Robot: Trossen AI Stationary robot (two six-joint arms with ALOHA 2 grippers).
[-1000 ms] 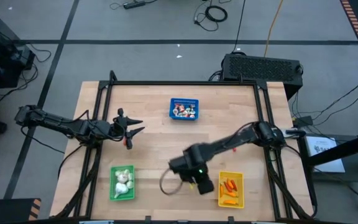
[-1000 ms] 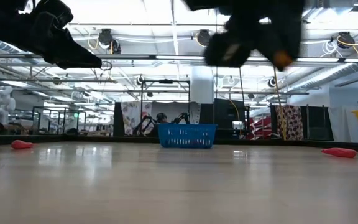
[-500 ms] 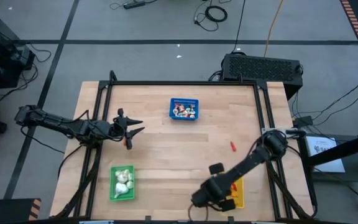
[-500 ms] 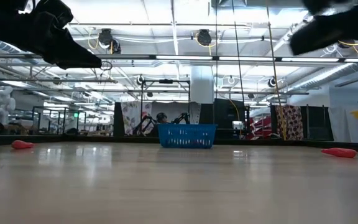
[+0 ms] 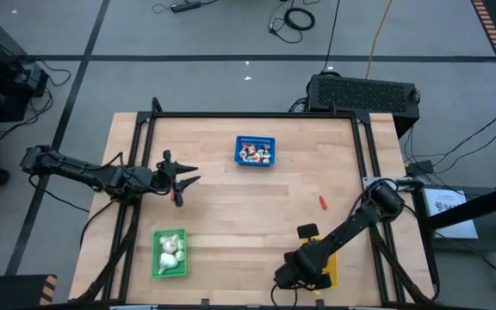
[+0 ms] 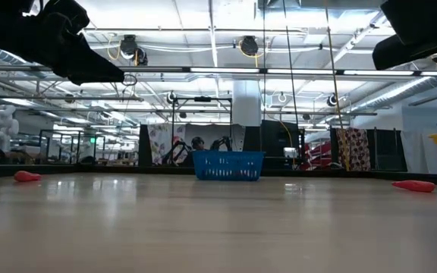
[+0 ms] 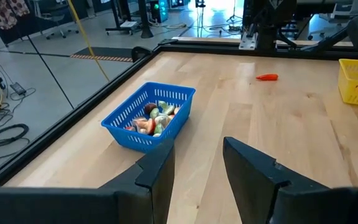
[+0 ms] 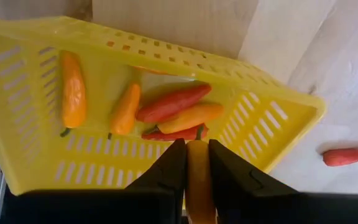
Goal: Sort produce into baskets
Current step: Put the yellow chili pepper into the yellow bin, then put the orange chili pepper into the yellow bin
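One small orange pepper-shaped toy is sitting clamped between the two dark fingers of the right gripper, which is hanging just over the yellow perforated plastic basket at the near edge of the wooden table. The risk here is in the release: the gripper is standing close to the basket's rim, so if the fingers are opening while the piece is still over the wall and not over the inside, the toy is likely to be falling outside or bouncing off the rim onto the table. A light basket like this one could also be tipping or sliding if the arm is pressing on its wall.

Inside the yellow basket about five orange and red sticks are lying, two apart and three in a heap, though one may be hidden. One red carrot-like stick is lying loose on the table beside the basket. Near the left gripper, a second loose red piece is showing. That gripper's fingers are standing apart and holding nothing, over the left side of the table.

Three baskets are standing on the table: the yellow one, a blue perforated basket with mixed round pieces, too many to count, and a green basket with a few white bulbs.
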